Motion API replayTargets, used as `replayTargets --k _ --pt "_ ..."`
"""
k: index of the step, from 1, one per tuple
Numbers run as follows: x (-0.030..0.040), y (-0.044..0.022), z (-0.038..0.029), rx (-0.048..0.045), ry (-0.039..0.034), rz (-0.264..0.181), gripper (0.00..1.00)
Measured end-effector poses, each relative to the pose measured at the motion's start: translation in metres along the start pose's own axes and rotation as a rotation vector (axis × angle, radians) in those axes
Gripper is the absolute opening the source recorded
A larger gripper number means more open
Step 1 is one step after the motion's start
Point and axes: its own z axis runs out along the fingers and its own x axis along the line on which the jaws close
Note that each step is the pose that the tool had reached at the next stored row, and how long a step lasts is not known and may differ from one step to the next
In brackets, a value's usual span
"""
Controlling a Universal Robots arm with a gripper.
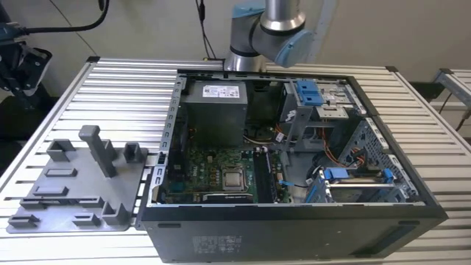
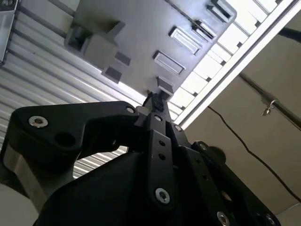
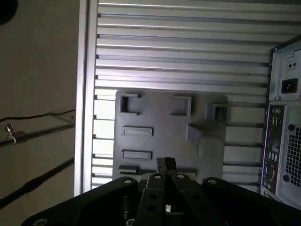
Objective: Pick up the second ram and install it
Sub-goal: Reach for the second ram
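In both wrist views my gripper (image 3: 165, 165) (image 2: 154, 101) is shut, its black fingertips pressed together with nothing between them. It hangs high above the grey fixture tray (image 3: 164, 122) (image 2: 136, 28). A thin dark memory board stands in the tray's long holder; the other holders look bare. In the exterior view a slim dark memory board (image 1: 263, 174) stands in the motherboard slots beside the processor (image 1: 234, 179). Whether that board is the second ram I cannot tell.
The open computer case (image 1: 294, 207) lies on the slatted aluminium table (image 1: 110, 88), at the exterior view's right of the tray (image 1: 81, 182). Inside are a grey power supply (image 1: 213, 110) and blue drive latches (image 1: 312, 94). The arm's base (image 1: 257, 38) stands behind the case.
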Motion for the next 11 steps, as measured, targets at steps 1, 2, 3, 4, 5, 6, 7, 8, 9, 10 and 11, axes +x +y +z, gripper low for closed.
replayTargets --k 1,2,3,4,5,6,7,8,9,10,11 --pt "0.0001 -0.003 0.0001 0.0 0.0 0.0 0.11" --pt "0.0002 -0.0061 0.0002 0.0 0.0 0.0 0.11" --pt "0.0003 -0.009 0.0003 0.0 0.0 0.0 0.11" --pt "0.0004 -0.0118 0.0005 0.0 -0.0001 0.0 0.11" --pt "0.0005 -0.0145 0.0007 0.0 -0.0001 0.0 0.11" --pt "0.0006 -0.0173 0.0008 0.0 0.0 0.0 0.11" --pt "0.0007 -0.0201 0.0009 0.0001 0.0 0.0 0.11" --pt "0.0007 -0.0227 0.001 0.0 0.0 0.0 0.11" --pt "0.0008 -0.0255 0.0012 0.0 0.0 0.0 0.11" --pt "0.0009 -0.0284 0.0013 0.0 -0.0001 0.0 0.11" --pt "0.001 -0.0311 0.0013 0.0 0.0 0.0 0.11"
